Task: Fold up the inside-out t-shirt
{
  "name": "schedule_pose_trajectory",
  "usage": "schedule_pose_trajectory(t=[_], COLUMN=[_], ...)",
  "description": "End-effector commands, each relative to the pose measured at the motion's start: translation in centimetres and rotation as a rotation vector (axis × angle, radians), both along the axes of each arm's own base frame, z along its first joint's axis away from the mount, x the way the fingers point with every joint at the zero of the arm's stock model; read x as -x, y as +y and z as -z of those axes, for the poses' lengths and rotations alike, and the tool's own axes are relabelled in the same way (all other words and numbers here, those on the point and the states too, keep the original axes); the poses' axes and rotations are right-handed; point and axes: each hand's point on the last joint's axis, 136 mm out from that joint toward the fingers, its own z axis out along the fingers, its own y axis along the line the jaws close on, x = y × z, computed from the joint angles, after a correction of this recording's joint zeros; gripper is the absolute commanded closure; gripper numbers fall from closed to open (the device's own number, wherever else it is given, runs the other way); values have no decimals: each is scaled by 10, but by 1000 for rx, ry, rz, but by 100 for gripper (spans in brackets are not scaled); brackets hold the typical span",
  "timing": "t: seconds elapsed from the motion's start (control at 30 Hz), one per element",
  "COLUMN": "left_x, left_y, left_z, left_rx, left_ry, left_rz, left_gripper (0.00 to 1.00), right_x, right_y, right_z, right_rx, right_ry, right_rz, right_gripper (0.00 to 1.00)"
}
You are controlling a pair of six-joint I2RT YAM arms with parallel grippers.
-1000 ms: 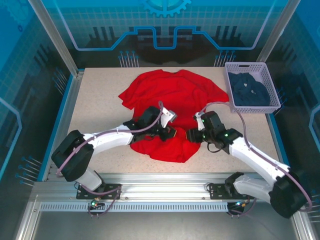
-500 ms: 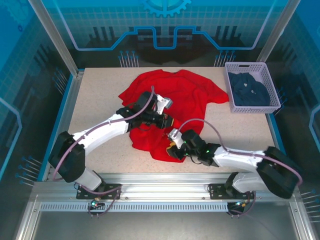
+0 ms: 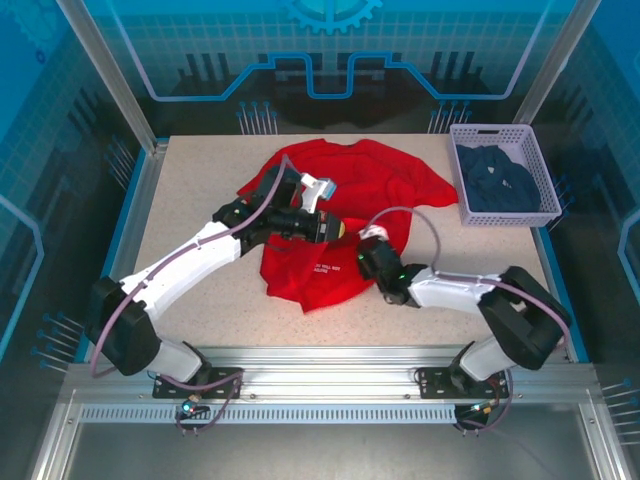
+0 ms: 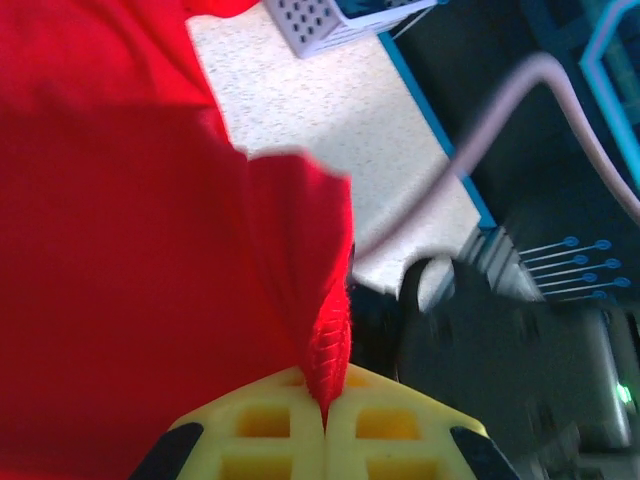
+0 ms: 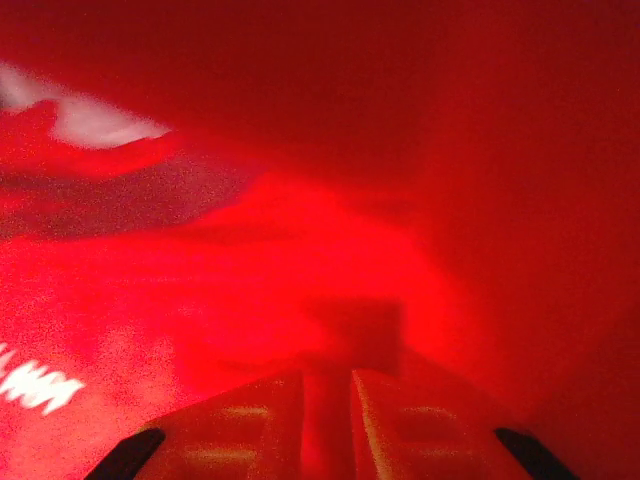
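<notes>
The inside-out t-shirt is bright red and lies mid-table, its near part bunched and showing white lettering. My left gripper hovers over the shirt's middle. In the left wrist view its yellow fingers are shut on a ribbed red hem of the t-shirt, at the left gripper. My right gripper is tucked into the cloth just right of the lettering. In the right wrist view red t-shirt cloth surrounds the right gripper, whose jaws stand almost together with a red strip between them.
A white mesh basket at the back right holds a dark navy garment; its corner also shows in the left wrist view. Bare speckled table lies left of the shirt and along the near edge.
The left gripper carried the hem up and away from the near edge. The right gripper swung left, then pushed down into the shirt and partly closed. White lettering came into view.
</notes>
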Motion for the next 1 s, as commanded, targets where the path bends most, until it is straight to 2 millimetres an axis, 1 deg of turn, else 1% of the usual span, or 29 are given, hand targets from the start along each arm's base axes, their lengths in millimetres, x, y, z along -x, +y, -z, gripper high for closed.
schedule_pose_trajectory(t=[0.0, 0.03, 0.07, 0.1, 0.17, 0.27, 0.33, 0.4, 0.5, 0.57, 0.67, 0.8, 0.9, 0.97], left_x=[22, 22, 20, 17, 9, 0, -4, -5, -5, -6, -6, -9, -10, -7], left_y=[-24, -28, -31, -32, -32, -30, -28, -28, -29, -28, -29, -25, -21, -20], left_z=[-57, -62, -65, -67, -67, -65, -62, -59, -59, -58, -55, -54, -57, -60], left_rx=[125, 136, 143, 145, 125, 87, 71, 67, 67, 63, 54, 40, 41, 50], left_ry=[-75, -85, -87, -88, -108, -136, -140, -132, -129, -128, -116, -107, -110, -118], left_rz=[83, 89, 86, 77, 49, 22, 12, 12, 18, 20, 24, 20, 16, 32], left_gripper=[100, 100, 100, 100, 100, 100, 100, 100, 100, 100, 100, 100, 100, 100], right_x=[2, 1, 1, 3, 11, 31, 42, 48, 50, 47, 34, 16, 4, -6], right_y=[-65, -70, -69, -63, -39, -2, 17, 30, 48, 59, 67, 71, 73, 72], right_z=[-16, -25, -34, -38, -43, -39, -34, -27, -21, -16, -12, -6, 1, 6], right_rx=[-50, -74, -83, -92, -150, -171, -150, -121, -74, -28, 41, 84, 79, 68], right_ry=[-4, -29, -62, -85, -133, -179, -200, -204, -213, -218, -236, -230, -203, -182], right_rz=[224, 215, 178, 127, -21, -228, -323, -380, -438, -462, -451, -412, -394, -379], right_gripper=[79, 79, 78, 76, 73, 69, 69, 67, 64, 63, 63, 63, 62, 62])
